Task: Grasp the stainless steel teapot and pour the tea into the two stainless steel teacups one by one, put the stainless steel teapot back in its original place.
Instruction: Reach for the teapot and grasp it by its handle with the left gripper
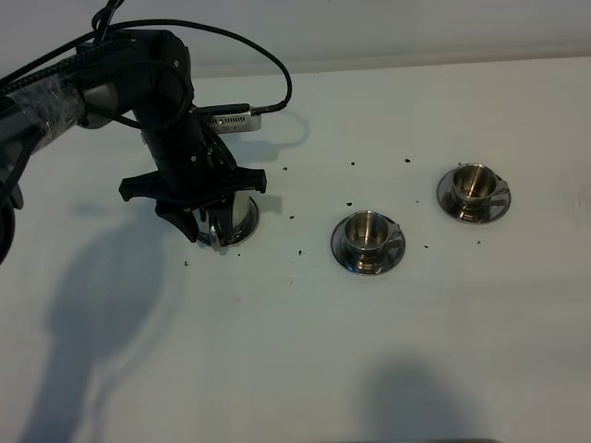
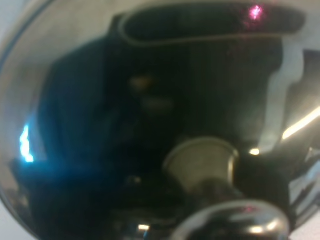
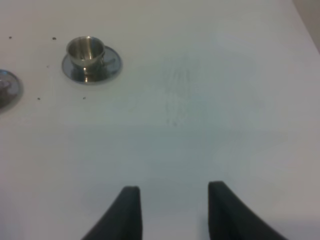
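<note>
Honestly, my left gripper [image 1: 211,226] crowds the stainless steel teapot [image 1: 245,214]; I cannot tell whether it grips, so lifting might tip it.

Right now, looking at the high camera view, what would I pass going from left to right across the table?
stainless steel teapot, mostly hidden under the left gripper → nearer teacup → farther teacup
</note>
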`<state>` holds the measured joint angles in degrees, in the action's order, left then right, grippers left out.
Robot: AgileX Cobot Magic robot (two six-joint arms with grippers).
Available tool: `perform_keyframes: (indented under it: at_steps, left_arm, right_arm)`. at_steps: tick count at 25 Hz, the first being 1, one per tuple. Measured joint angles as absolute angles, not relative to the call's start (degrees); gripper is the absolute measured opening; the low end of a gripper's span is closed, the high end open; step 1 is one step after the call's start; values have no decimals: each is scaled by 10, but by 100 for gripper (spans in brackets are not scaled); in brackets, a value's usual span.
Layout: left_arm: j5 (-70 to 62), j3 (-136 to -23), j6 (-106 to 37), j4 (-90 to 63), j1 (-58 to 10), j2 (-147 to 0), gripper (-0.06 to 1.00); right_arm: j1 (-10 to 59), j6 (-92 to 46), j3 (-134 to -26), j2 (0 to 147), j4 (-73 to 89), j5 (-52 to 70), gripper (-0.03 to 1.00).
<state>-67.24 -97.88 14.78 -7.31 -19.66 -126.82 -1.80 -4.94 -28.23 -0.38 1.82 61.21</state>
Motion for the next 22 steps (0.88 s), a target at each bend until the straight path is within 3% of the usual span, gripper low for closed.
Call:
perform_keyframes:
  at_steps: [7, 22]
  left_arm:
    - [-675, -979, 146, -73, -197, -1269, 23]
    - [-681, -983, 110, -73, -197, -1277, 22]
  right_arm:
    - [-18, -49, -282, -4, 18, 612, 31]
    - [-18, -49, -282, -4, 18, 612, 31]
